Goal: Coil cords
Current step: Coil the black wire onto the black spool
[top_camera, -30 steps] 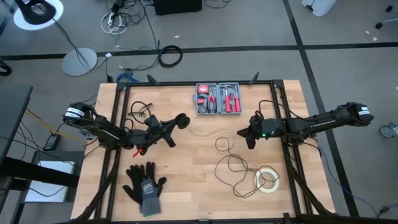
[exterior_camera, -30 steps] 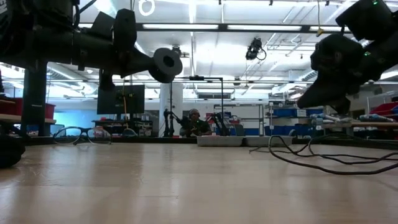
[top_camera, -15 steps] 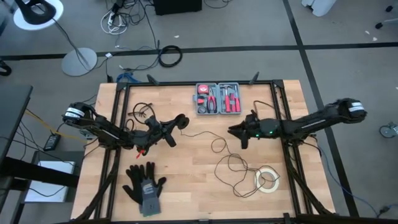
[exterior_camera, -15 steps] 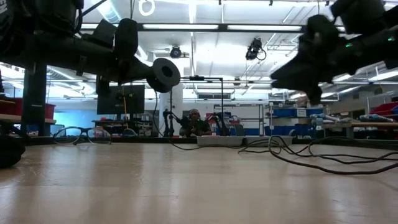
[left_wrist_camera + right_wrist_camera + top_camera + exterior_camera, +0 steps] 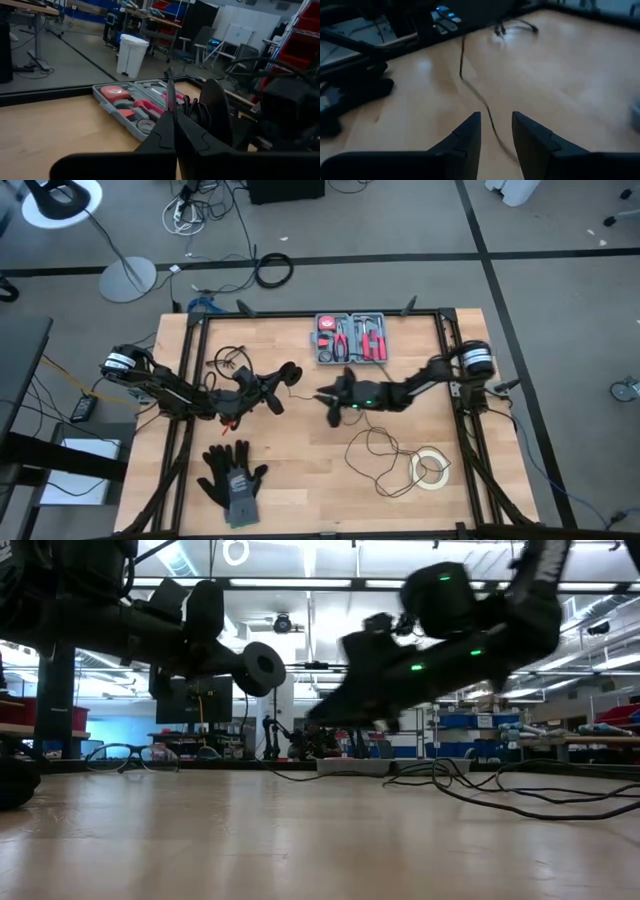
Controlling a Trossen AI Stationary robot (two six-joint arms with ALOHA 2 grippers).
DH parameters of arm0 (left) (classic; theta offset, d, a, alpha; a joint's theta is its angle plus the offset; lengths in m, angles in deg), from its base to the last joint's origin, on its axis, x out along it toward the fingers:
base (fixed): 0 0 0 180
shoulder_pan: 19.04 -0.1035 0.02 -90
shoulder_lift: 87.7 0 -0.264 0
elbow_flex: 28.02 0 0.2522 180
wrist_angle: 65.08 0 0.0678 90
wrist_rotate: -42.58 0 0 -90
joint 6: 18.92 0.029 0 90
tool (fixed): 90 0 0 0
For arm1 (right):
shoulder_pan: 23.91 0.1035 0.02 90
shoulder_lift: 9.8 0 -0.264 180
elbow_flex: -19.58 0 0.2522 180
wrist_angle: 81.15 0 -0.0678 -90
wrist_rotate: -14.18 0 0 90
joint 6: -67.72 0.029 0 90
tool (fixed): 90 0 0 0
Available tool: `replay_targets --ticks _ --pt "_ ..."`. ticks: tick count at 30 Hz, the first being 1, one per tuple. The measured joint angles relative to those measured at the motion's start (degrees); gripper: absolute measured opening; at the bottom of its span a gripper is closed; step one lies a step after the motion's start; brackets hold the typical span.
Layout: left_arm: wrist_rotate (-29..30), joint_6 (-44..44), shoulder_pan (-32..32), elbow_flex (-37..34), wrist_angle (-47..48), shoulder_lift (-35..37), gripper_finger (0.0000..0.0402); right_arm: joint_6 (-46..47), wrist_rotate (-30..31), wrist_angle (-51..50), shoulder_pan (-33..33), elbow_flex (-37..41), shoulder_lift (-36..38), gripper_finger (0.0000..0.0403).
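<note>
Left gripper (image 5: 291,372) pinches the cord (image 5: 372,442) mid-table; right gripper's (image 5: 328,397) fingers spread over the thin cord.

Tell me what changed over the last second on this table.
The right gripper swept from the table's right side toward the left arm, opening over the thin cord; the cord's upper loop pulled straighter. The left gripper stayed shut on the cord's disc end. Gloves, tape roll and tool case stayed put.
</note>
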Motion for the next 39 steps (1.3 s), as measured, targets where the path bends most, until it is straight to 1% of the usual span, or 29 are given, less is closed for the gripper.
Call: replay_targets --ticks 6,10,12,14,16,18,22,28,32,36,37,39 --pt "0.0 -0.15 -0.26 -0.02 0.45 0.0 0.0 -6.84 -1.65 -0.03 -1.11 -11.02 -8.1 0.0111" --pt "0.0 -0.06 -0.26 -0.02 0.35 0.0 0.0 -9.3 -3.22 -3.45 -1.3 -15.79 -11.69 0.0111" --pt "0.0 -0.04 -0.26 -0.02 0.33 0.0 0.0 -9.02 -5.36 -5.48 -1.3 -17.34 -13.18 0.0111" --pt "0.01 -0.04 -0.26 -0.02 0.31 0.0 0.0 -9.01 -7.29 -6.08 -1.3 -18.29 -14.06 0.0111" --pt "0.0 -0.02 -0.26 -0.02 0.16 0.0 0.0 -9.45 -7.33 -6.0 -1.15 -18.82 -14.63 0.0111" --pt "0.0 0.0 -0.26 -0.04 -0.38 0.0 0.0 -10.61 -6.57 -6.85 -1.15 -18.78 -14.63 0.011" --pt "0.03 0.18 -0.26 -0.04 -0.74 0.0 0.0 -10.83 -3.18 -7.45 -1.56 -18.78 -14.63 0.0108" --pt "0.02 0.53 -0.26 -0.06 -1.81 0.0 0.0 -10.63 -3.02 -11.36 -2.04 -18.7 -14.63 0.01" --pt "0.02 0.55 -0.26 -0.05 -1.9 0.0 0.0 -10.51 -3.02 -14.21 -2.0 -18.7 -14.6 0.0076" --pt "0.0 0.6 -0.26 -0.04 -1.78 0.0 0.0 -7.97 -2.29 -16.62 -2.27 -18.71 -14.34 0.0015" --pt "0.0 0.64 -0.26 -0.05 -1.59 0.0 0.0 -6.91 -2.03 -17.77 -2.53 -18.7 -13.92 0.0009" --pt "-0.61 1.39 -0.26 -0.04 -0.68 0.0 0.0 -4.07 -1.0 -21.65 -3.04 -18.7 -12.17 0.0011"
